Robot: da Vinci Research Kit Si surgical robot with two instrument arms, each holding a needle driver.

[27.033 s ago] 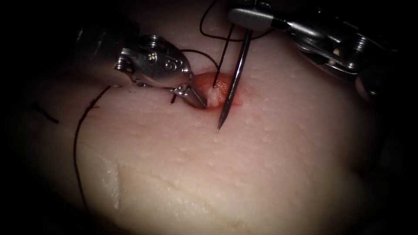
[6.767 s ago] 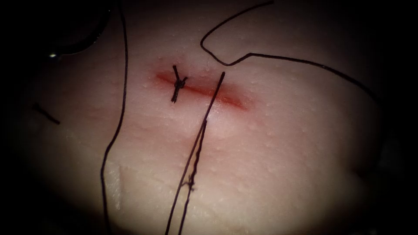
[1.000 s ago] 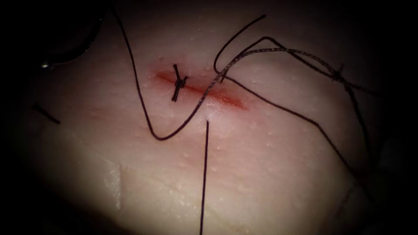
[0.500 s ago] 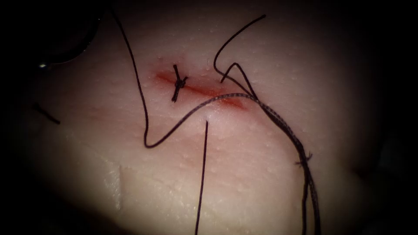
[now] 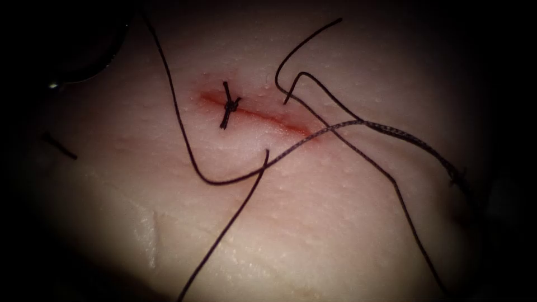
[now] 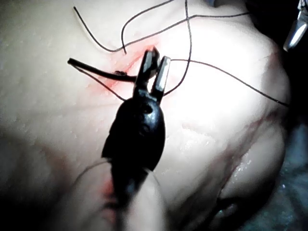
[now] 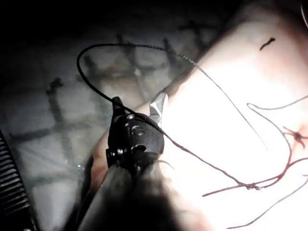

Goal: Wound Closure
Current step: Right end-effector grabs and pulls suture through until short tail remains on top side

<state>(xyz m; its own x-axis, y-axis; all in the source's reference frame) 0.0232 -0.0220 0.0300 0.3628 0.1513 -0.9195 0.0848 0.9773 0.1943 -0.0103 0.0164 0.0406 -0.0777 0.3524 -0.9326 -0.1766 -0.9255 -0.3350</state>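
Peeking at the left tool [image 6: 155, 72] first: hangs away from the cut [image 5: 263, 116] with jaws spread apart, gripping nothing as far as visible. Has a thick dark strand just beside it, touching or not hard to say, and can't call it thread or needle either. Moving on to the right tool [image 7: 139, 101]: sits out past the tissue's right edge with thread [image 5: 224, 182] running right up to its tip; can't tell whether gripped or just draped there.

Heading outward over the tissue [image 5: 313, 223]: one knotted stitch [image 5: 228, 105] across the left part of the cut, ends trimmed short. Further right, thread dipping into the tissue on the far side of the cut and coming up on the near side, untied. Loads of slack looping toward the tissue's near edge and right edge, plus a little snag [image 5: 457, 176] out by the right edge. Also a stray cut end of thread [image 5: 57, 146] near the left edge.

Guessing at the step: sorting thread for a second stitch, knot not yet made. Probably calls for taking up slack gently, keeping strands from tangling, and not yanking on the finished knot.
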